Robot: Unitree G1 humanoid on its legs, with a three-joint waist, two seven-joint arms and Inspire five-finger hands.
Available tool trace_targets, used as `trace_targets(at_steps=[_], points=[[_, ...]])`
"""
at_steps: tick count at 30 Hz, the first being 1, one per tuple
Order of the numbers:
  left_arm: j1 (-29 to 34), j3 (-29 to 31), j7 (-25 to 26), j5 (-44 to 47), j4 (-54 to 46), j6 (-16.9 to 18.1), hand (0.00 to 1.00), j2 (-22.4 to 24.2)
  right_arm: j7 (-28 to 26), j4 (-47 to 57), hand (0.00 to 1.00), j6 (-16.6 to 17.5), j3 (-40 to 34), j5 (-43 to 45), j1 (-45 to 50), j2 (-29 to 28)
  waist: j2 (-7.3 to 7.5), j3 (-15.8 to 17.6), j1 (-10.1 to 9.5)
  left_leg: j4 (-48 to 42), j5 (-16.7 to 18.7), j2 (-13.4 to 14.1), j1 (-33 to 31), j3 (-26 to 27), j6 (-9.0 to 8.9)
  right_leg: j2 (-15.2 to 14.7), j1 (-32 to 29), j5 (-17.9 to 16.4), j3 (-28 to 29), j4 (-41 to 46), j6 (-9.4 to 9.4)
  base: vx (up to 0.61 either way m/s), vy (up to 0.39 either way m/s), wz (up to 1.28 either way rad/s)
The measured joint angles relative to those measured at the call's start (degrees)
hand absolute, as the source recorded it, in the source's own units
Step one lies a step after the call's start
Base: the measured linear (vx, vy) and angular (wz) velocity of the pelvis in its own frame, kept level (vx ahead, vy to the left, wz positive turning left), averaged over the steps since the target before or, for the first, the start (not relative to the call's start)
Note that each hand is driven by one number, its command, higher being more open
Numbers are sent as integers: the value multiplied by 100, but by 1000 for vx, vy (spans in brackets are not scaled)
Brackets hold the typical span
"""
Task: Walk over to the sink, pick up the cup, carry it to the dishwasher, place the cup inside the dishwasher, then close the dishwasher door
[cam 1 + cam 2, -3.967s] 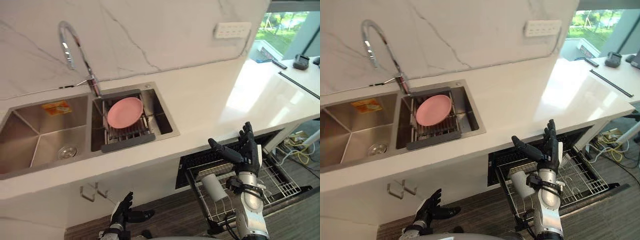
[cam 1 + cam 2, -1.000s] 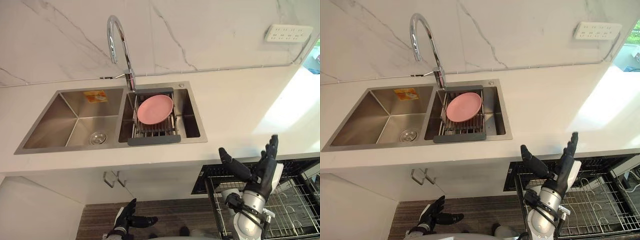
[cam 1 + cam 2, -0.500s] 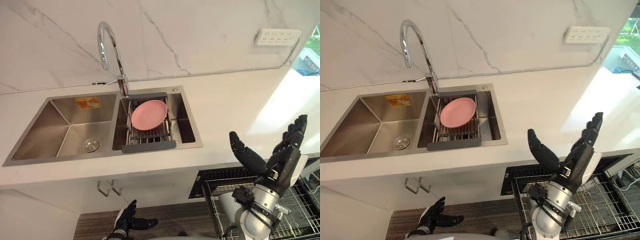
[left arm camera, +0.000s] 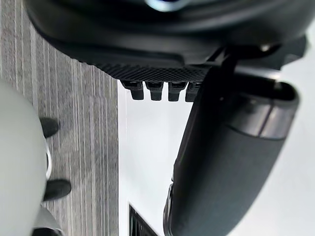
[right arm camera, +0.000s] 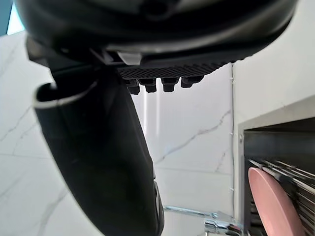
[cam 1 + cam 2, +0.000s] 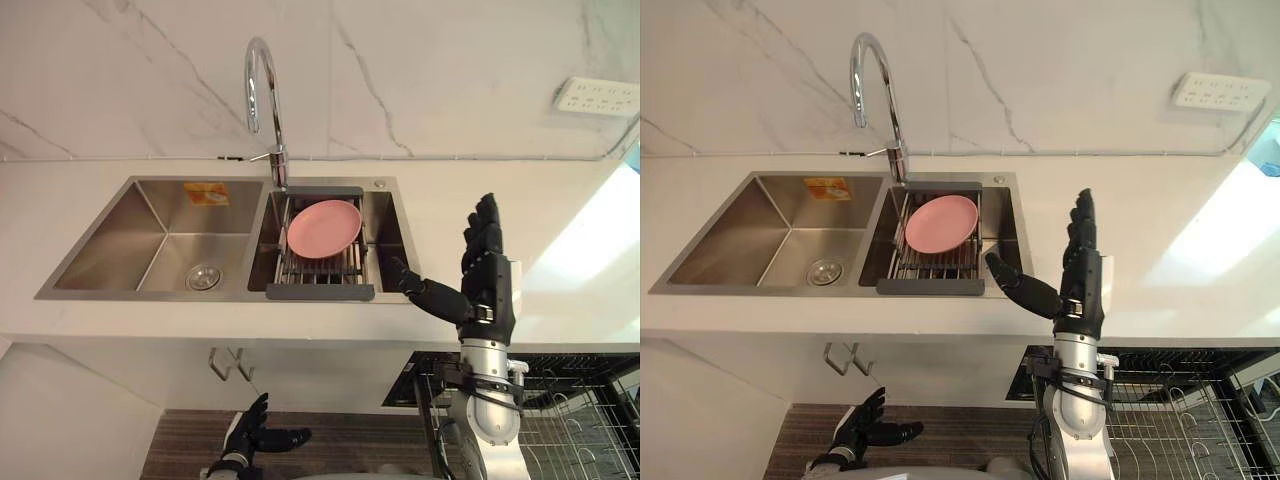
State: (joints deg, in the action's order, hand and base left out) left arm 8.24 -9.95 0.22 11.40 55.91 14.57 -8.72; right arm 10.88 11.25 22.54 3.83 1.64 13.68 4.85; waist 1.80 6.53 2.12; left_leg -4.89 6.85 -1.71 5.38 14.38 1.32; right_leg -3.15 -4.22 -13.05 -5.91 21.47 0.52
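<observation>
My right hand point(image 6: 489, 286) is held upright over the counter's front edge, just right of the sink point(image 6: 150, 232). It is open, fingers straight up, thumb point(image 5: 101, 162) stretched toward the sink, and it holds nothing. Below it the dishwasher's wire rack point(image 6: 585, 425) is pulled out under the counter. My left hand point(image 6: 250, 438) hangs low above the floor by the cabinet, open and empty, with its thumb point(image 4: 221, 162) showing in the left wrist view. A pink plate point(image 6: 323, 228) leans on a drying rack point(image 6: 320, 291) in the sink's right basin.
A tall curved faucet point(image 6: 262, 90) rises behind the sink. The white countertop point(image 6: 570, 255) runs on to the right under a marble wall with a socket strip point(image 6: 598, 96). Two cabinet handles point(image 6: 226, 364) sit below the sink. The floor is dark wood planks.
The camera has swung, shifting the whole scene. My right hand has risen from in front of the dishwasher rack to above the counter edge beside the sink. The left hand stays low.
</observation>
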Motion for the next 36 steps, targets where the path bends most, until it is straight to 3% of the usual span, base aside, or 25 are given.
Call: trace_targets(at_steps=[1, 6, 9, 11, 13, 15, 16, 20, 21, 23, 24, 25, 28, 30, 36], points=[[-29, 74, 38, 62, 3, -36, 100, -9, 1, -178, 100, -3, 26, -3, -95, 74, 57, 71, -1, -375, 212, -44, -144, -52, 48, -138, -91, -132, -57, 378, 20, 14, 23, 22], [-83, 230, 59, 93, -33, -117, 100, -12, -38, -484, 100, -188, 83, -270, -259, 242, 44, 252, -6, -807, 550, -19, -96, -314, 244, -265, -82, -201, -266, 972, 96, 32, 41, 27], [-143, 401, 67, 97, 14, -193, 100, -8, -97, -584, 100, -200, 108, -404, -276, 290, 56, 343, -79, -988, 767, 135, 23, -472, 210, -191, -383, -264, -194, 1046, 58, 49, 15, 27], [-154, 406, 35, 91, 47, -177, 100, -65, -95, -581, 100, -200, 120, -405, -274, 302, 119, 331, -73, -1265, 988, 250, 17, -610, 95, -130, -560, -43, -48, 650, 74, 156, -49, 34], [-149, 491, -7, 78, 88, -188, 100, -74, -113, -580, 100, -208, 119, -407, -263, 351, 190, 274, -46, -1566, 1267, 293, 90, -763, -31, -193, -388, 603, -73, 318, 66, 231, -118, 35], [-101, 519, -32, -106, 142, -180, 100, -44, -159, -556, 100, -247, 90, -407, -271, 496, 52, 93, -18, -1581, 1378, 498, 143, -861, -168, -40, -290, 482, -248, 317, 38, 293, -122, 28], [-87, 617, -39, -275, 172, -157, 100, -12, -171, -501, 100, -253, 38, -408, -288, 538, 54, 37, 2, -1667, 1340, 592, 98, -829, -223, 26, -234, 444, -336, 194, 4, 387, -127, 32], [-101, 1031, -50, -338, 166, -245, 100, 259, -220, -394, 100, -435, -257, -418, -291, 622, -205, 167, 26, -3339, 1279, 1065, -512, -471, -334, 201, 490, 503, -562, -525, -58, 285, -60, 27], [-111, 1225, -48, -293, 193, -461, 100, 336, -213, -390, 100, -476, -289, -419, -314, 595, -216, 160, 13, -3340, 1415, 1136, -628, -358, -258, 161, 687, 521, -560, -682, -41, 274, 53, 17], [-181, 1233, -130, -291, 186, -693, 100, 332, -197, -391, 100, -535, -351, -423, -467, 571, -241, 158, 15, -2728, 1464, 1044, -792, -341, -283, 8, 764, 538, -396, -771, -7, 180, 102, 3], [-214, 1211, -179, -311, 177, -756, 100, 328, -169, -391, 100, -571, -362, -463, -565, 553, -287, 199, 17, -2103, 1306, 1023, -843, -353, -377, -52, 758, 567, -259, -769, 47, 114, 194, -18], [-238, 1206, -195, -324, 179, -838, 100, 333, -142, -410, 100, -646, -354, -587, -608, 541, -364, 187, 11, -1724, 498, 978, -735, -284, -339, -85, 758, 572, -88, -773, 149, 105, 219, -17], [-276, 1049, -490, -368, 76, -907, 100, 220, -112, -376, 100, -783, -343, -808, -630, 484, -235, 253, 23, -1245, 237, 672, -576, -120, -211, -240, 719, 688, 455, -1069, 345, 6, 198, -13], [-290, 1053, -475, -373, 113, -909, 100, 225, -109, -376, 100, -811, -301, -902, -640, 480, -229, 252, 25, -1087, 158, 622, -495, -1, -198, -279, 747, 791, 562, -1250, 489, -42, 64, -32], [-268, 1050, -141, -477, 257, -772, 100, 224, 93, -375, 100, -854, -376, -1222, -359, 631, -195, 223, 151, -230, -276, 553, -100, 175, -308, -221, 801, 1010, 728, -1559, 466, -62, -32, -17]])
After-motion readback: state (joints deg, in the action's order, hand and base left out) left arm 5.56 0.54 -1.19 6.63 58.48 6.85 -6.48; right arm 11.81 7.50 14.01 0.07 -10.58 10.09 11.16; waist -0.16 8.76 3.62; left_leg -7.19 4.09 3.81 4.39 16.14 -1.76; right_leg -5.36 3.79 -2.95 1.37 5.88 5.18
